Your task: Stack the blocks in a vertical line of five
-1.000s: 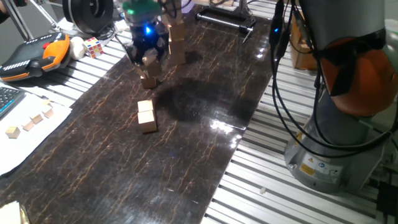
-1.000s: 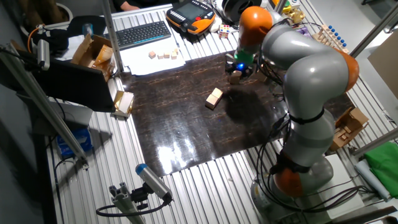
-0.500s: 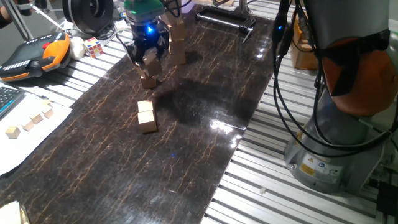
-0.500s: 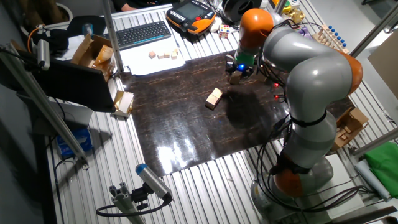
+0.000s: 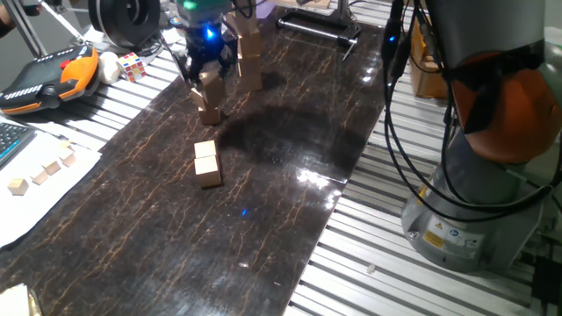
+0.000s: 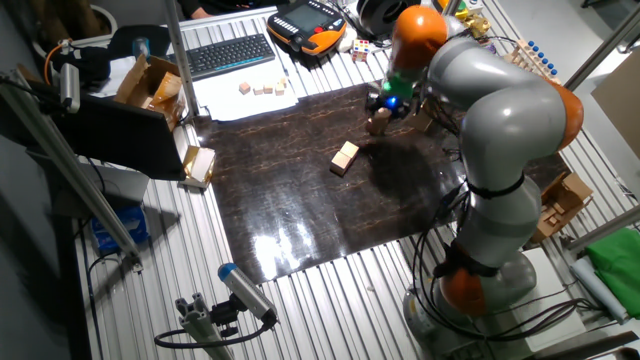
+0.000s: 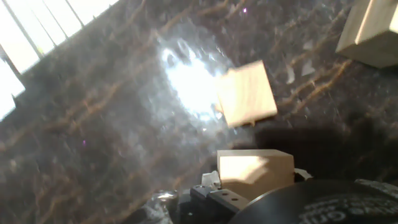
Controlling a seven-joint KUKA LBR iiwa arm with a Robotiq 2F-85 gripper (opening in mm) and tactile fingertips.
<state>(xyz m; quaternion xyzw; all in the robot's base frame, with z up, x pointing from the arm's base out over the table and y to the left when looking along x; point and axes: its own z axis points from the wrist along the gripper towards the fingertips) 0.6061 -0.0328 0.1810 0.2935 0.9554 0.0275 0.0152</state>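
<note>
My gripper is shut on one pale wooden block and holds it just above a second block that lies on the dark table. In the hand view the held block is at the bottom and the block below it is offset up and left. Two more blocks lie side by side, touching, nearer the middle of the table; they also show in the other fixed view. A taller upright stack of blocks stands just behind and to the right of the gripper; its corner shows in the hand view.
A Rubik's cube and an orange teach pendant lie at the table's far left. Tiny pale cubes sit on white paper. The robot base and cables stand at the right. A keyboard lies at the back.
My gripper has risen slightly with the block in it, so the gap to the block on the table has grown. The other blocks have not moved.
</note>
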